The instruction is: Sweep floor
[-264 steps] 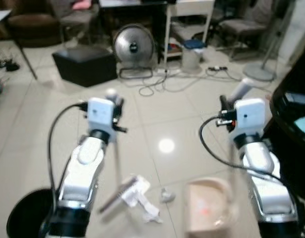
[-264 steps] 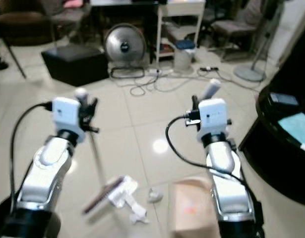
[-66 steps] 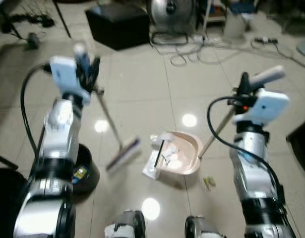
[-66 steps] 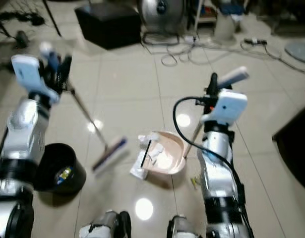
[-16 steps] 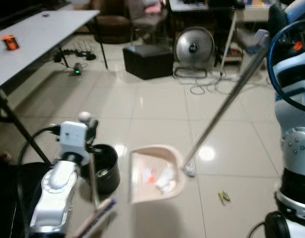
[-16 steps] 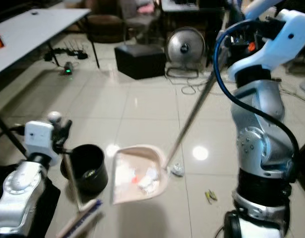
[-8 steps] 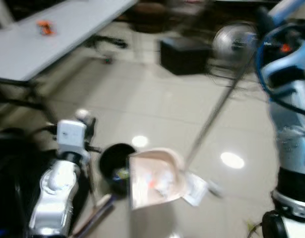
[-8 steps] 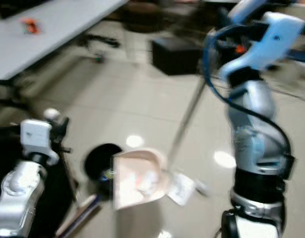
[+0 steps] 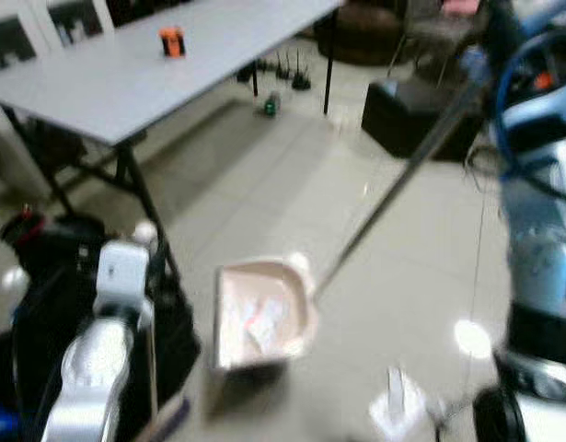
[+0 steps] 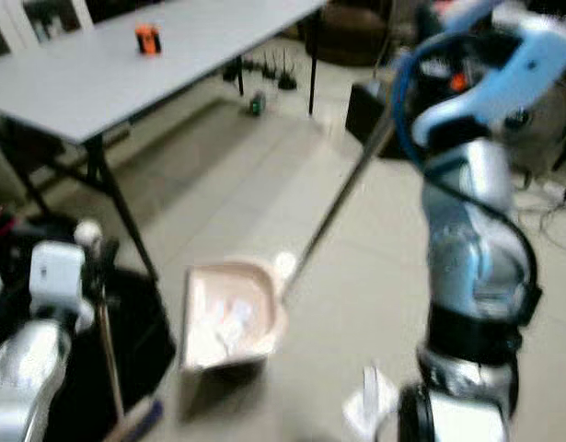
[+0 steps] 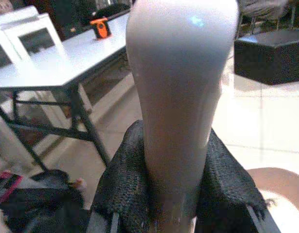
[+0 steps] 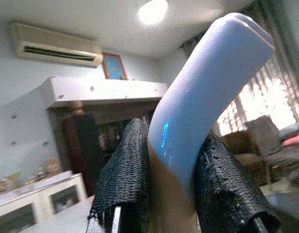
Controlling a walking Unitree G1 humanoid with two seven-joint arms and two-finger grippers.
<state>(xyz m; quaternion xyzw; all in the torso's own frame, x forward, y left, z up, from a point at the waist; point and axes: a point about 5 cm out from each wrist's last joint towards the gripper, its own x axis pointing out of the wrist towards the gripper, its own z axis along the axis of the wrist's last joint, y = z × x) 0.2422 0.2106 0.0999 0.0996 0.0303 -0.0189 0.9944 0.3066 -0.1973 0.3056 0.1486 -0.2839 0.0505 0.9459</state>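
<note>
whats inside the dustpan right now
Crumpled white paper scraps with a small reddish bit lie in the pink dustpan, carried on its long handle by the right hand. Blur hides any finer debris, and what lies beneath the pan is covered.

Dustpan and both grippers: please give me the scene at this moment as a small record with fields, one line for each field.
dustpan: pink dustpan, lifted off the floor on its long handle, open side toward the left
contents: white paper scraps inside the pan
right gripper: right gripper raised high, shut on the dustpan handle
left gripper: left gripper low on the robot's left, shut on the broom handle
floor: one white scrap lies near the robot's feet
surroundings: grey table with an orange object on it
image quality: eye views blurred
</note>
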